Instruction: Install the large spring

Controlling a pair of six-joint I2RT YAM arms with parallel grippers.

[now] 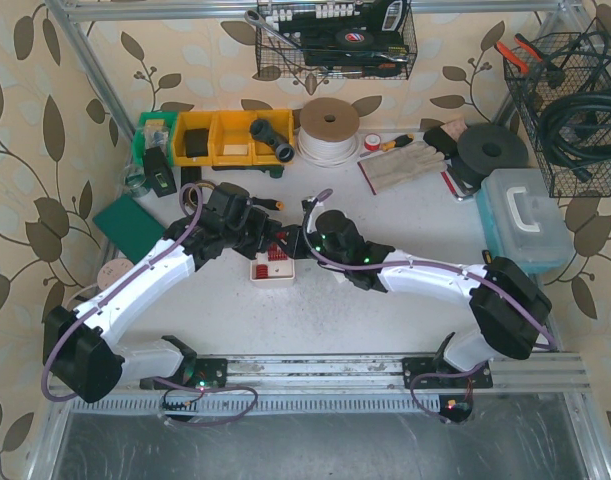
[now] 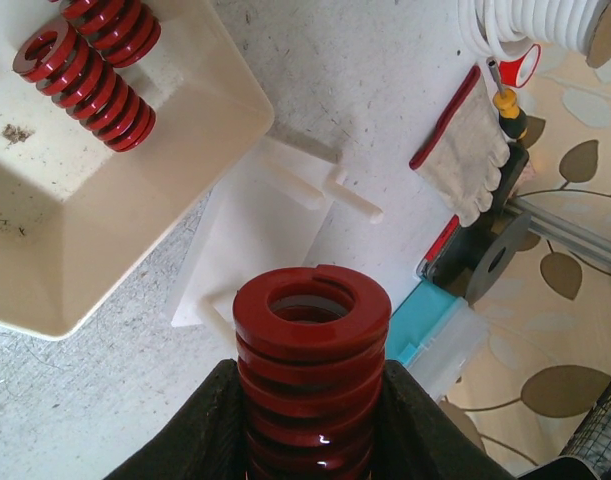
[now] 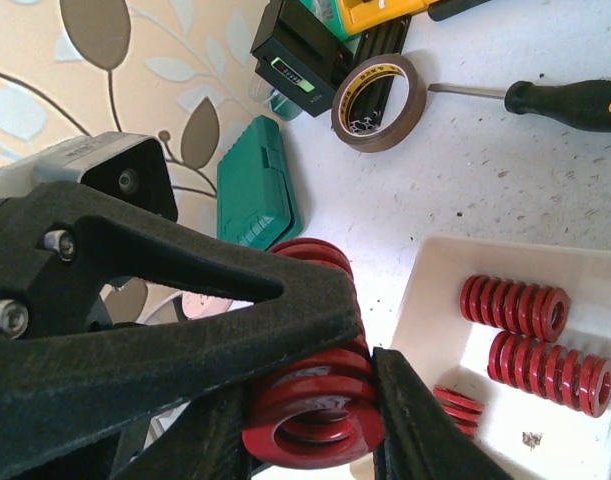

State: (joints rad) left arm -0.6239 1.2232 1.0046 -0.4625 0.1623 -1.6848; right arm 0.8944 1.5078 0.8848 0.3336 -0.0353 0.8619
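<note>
The large red spring (image 2: 311, 325) stands end-on between the black fingers of my left gripper (image 2: 311, 372), which is shut on it. My right gripper (image 3: 307, 410) is shut on the same spring (image 3: 320, 385) from the other side. Both meet above the table's middle (image 1: 282, 238). The left gripper's body fills the left of the right wrist view. A white tray (image 2: 200, 120) with smaller red springs (image 2: 85, 75) lies just beside them. A white plate with pegs (image 2: 270, 215) lies past the spring in the left wrist view.
A screwdriver (image 3: 565, 100), a tape roll (image 3: 377, 95) and a green case (image 3: 255, 190) lie on the table. Yellow bins (image 1: 225, 138), a cord spool (image 1: 328, 130) and gloves (image 1: 400, 165) sit at the back. A teal box (image 1: 525, 215) stands right.
</note>
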